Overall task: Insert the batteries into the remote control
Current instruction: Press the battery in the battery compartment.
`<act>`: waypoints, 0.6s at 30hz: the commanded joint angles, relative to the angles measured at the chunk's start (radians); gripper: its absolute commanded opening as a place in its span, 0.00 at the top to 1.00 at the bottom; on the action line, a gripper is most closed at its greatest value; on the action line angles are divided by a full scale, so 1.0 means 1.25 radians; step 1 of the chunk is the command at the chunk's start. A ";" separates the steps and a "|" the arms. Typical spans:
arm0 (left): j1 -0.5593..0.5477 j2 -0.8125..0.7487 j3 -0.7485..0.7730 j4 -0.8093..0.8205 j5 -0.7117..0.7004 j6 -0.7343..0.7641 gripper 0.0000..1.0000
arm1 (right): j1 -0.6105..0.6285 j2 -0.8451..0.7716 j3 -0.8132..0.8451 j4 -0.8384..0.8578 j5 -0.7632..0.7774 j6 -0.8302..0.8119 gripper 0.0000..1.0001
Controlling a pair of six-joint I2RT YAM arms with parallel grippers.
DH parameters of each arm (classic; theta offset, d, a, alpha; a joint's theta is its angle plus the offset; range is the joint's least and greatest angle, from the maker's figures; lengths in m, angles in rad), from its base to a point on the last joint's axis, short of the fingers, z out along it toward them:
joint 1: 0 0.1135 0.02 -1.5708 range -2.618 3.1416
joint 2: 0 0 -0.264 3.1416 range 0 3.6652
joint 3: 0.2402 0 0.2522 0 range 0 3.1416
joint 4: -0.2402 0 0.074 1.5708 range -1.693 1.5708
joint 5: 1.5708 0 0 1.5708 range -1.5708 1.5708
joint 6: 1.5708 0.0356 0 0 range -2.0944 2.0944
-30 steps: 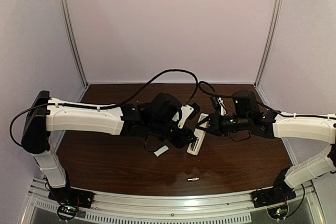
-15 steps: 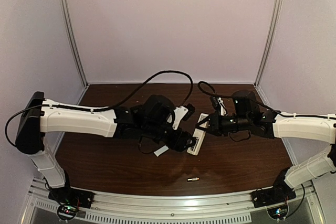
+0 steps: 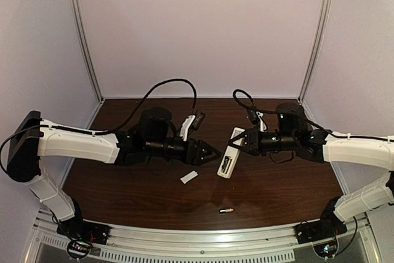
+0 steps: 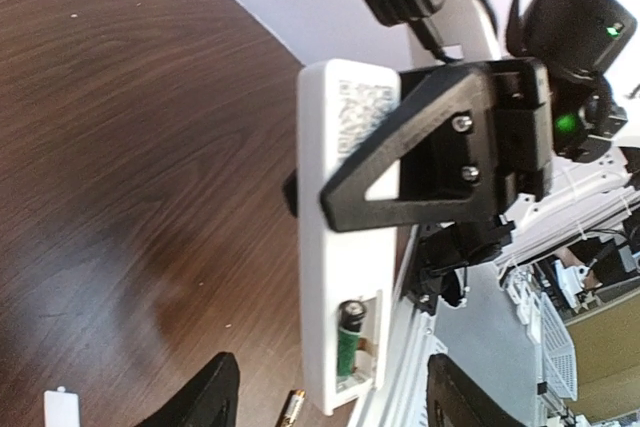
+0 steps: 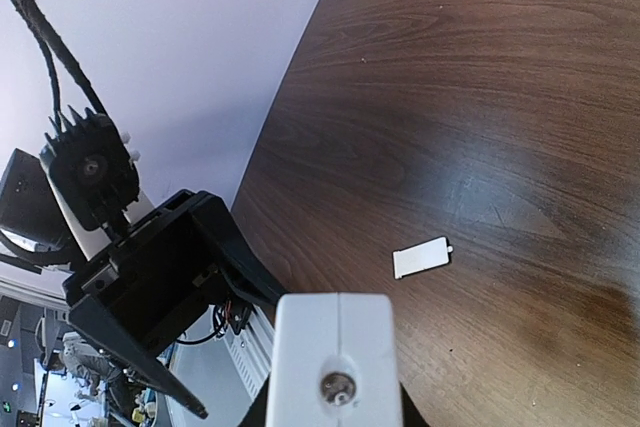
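Top external view, right fingers [image 3: 245, 141] clamped on remote control [image 3: 228, 159], left fingers [image 3: 208, 151] spread, empty, beside it

We're on a dark wood-grain table [image 3: 123, 195], glossy, with a patch of glare near its front edge. Two loose things lie flat on it: a small white cover [image 3: 189, 177] just left of centre, and one battery [image 3: 226, 210] on its side, closer to the front and a little to the right, well apart from the cover. A silver rail [image 3: 203, 241] runs along the table's near edge
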 commanded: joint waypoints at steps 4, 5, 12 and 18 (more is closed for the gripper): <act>-0.002 0.032 -0.005 0.166 0.099 -0.090 0.29 | 0.003 -0.023 0.020 0.034 -0.028 -0.023 1.00; -0.002 0.039 -0.002 0.165 0.102 -0.096 0.29 | 0.004 -0.025 0.020 0.036 -0.029 -0.023 1.00; -0.002 0.076 0.020 0.145 0.099 -0.114 0.32 | 0.003 -0.035 0.023 0.038 -0.039 -0.025 1.00; -0.002 0.092 0.019 0.181 0.114 -0.143 0.35 | 0.003 -0.036 0.020 0.043 -0.042 -0.024 1.00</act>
